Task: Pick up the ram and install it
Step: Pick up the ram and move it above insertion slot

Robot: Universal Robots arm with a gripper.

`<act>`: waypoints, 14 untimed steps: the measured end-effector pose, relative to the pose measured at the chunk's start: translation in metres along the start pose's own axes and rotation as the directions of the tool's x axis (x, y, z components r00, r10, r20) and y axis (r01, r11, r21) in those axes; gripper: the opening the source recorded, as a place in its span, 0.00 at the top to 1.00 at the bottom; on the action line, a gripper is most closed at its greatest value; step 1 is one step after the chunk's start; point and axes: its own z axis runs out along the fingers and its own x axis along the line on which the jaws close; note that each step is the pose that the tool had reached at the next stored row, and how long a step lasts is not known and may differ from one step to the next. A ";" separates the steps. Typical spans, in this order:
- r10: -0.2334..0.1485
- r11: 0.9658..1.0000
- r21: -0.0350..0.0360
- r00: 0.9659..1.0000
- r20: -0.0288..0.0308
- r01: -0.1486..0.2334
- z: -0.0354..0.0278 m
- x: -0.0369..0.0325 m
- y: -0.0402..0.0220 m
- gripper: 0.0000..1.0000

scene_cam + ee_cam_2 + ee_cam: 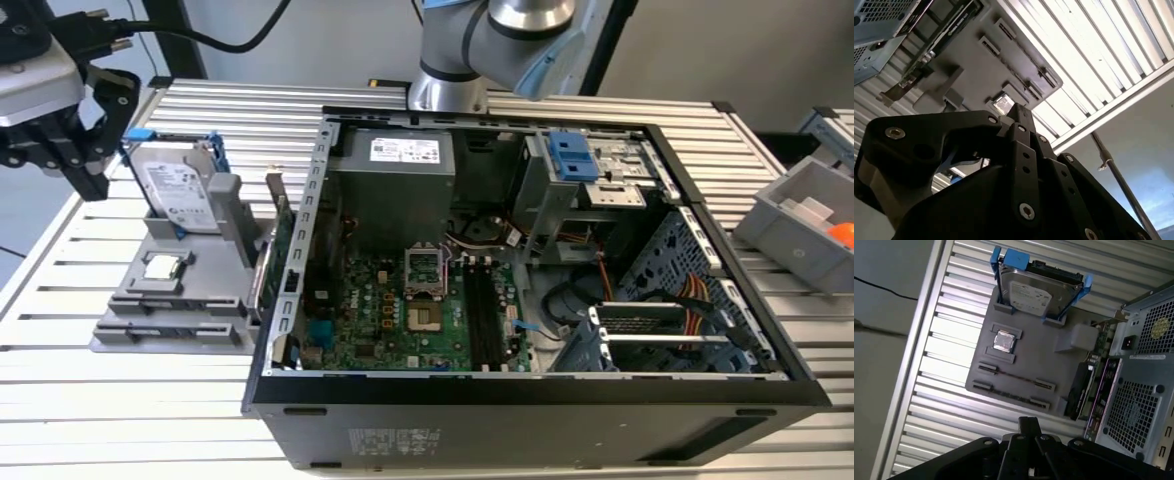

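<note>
The ram point(1016, 377) is a thin dark stick standing on edge between two end clips of the grey holder point(1054, 365). That holder point(134, 300) lies on the slatted table at the exterior view's left, beside the open computer case point(287, 330). My black gripper point(60, 175) hangs closed above the holder's near left part, well clear of it, with nothing between its fingers. One fingertip point(1029, 424) shows in both wrist views. The motherboard's long black slots point(481, 315) lie inside the case.
On the holder stand a silver hard drive in a blue frame point(180, 185) and a small square chip point(163, 266). A green card with a metal bracket point(278, 262) stands between holder and case. A grey bin point(801, 215) sits at the exterior view's right; the arm's base point(447, 85) is behind the case.
</note>
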 end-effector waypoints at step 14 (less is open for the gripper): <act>-0.139 0.990 -0.002 0.990 -0.007 0.139 -0.0002 0.0000 0.0000 1.00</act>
